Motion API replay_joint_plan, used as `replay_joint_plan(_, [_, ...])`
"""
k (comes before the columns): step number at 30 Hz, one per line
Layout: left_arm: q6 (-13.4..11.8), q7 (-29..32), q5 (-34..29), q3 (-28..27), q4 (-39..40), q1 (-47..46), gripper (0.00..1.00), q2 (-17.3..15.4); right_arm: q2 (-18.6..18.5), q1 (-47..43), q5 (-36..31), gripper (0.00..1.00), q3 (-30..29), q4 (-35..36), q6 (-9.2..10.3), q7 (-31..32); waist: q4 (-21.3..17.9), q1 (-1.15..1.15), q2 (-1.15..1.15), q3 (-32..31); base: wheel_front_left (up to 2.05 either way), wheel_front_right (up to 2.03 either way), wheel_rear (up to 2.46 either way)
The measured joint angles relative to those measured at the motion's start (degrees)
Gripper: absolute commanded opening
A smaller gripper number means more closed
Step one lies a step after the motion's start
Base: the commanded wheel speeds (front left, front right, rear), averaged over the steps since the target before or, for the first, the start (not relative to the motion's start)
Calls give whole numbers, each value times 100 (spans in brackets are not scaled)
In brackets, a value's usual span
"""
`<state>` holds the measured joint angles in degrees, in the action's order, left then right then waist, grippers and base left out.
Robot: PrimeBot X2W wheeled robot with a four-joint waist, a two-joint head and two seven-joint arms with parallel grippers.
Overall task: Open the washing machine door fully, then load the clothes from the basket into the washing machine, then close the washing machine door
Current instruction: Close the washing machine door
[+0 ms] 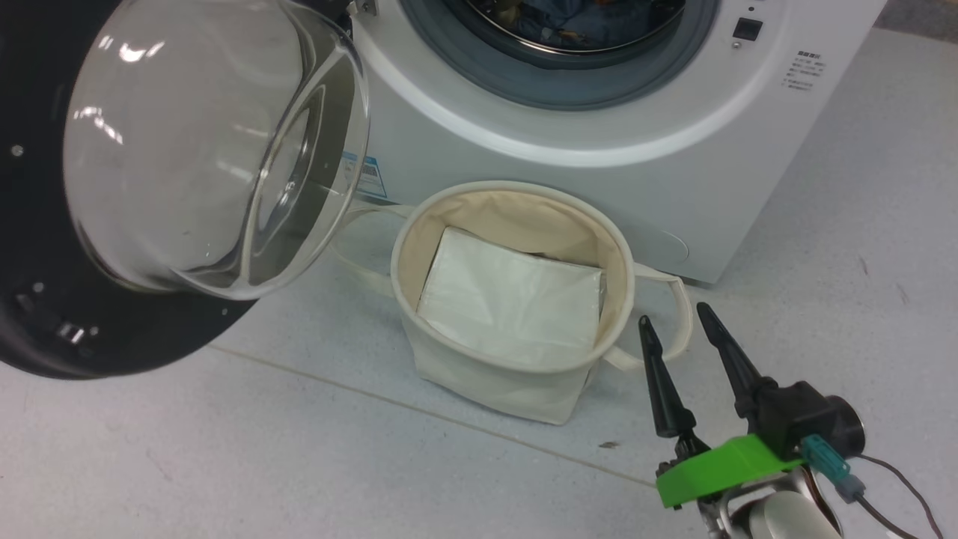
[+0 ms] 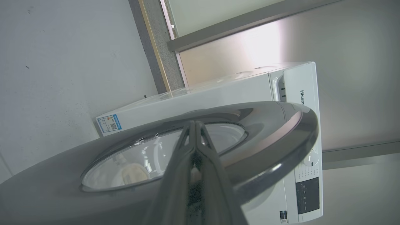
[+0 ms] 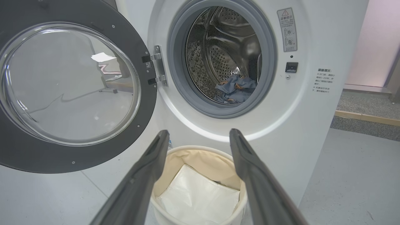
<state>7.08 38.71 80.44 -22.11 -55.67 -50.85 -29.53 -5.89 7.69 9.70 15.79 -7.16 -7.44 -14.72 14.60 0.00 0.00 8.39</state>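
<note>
Judging the washing machine door (image 1: pixel 112 337) stiff, weighty, glossy and slippery; swung wide to the left of the washing machine (image 1: pixel 524 172). Best pushed at the black rim far from the hinge, not on the glass bowl. Left tool (image 2: pixel 195 125) pinched tight over its outer face, contact unclear. Right tool (image 1: pixel 673 313) spread wide, empty, beside the basket (image 1: pixel 516 374). Soft clothes (image 3: pixel 236 89) inside the drum (image 3: pixel 218 47). Smooth pale floor (image 1: pixel 299 464), plain wall.

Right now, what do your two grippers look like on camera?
The right gripper has two long, black, tapering fingers on a black block, a bright green bracket beneath it, and a teal connector with a thin grey cable. The left gripper shows long, glossy, dark grey tapering fingers.
</note>
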Motion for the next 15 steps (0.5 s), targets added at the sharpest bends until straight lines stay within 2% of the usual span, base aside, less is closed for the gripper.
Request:
replay_joint_plan(10, [-8,1058,102,421,621,213,0,357,115,-137,49,100,-36,-16,0,0,64,0,0,-129,0,0,0])
replay_joint_plan(15, [-220,1423,58,716,1163,489,0,539,171,-138,75,100,-37,-31,0,0,137,0,0,-168,0,0,0])
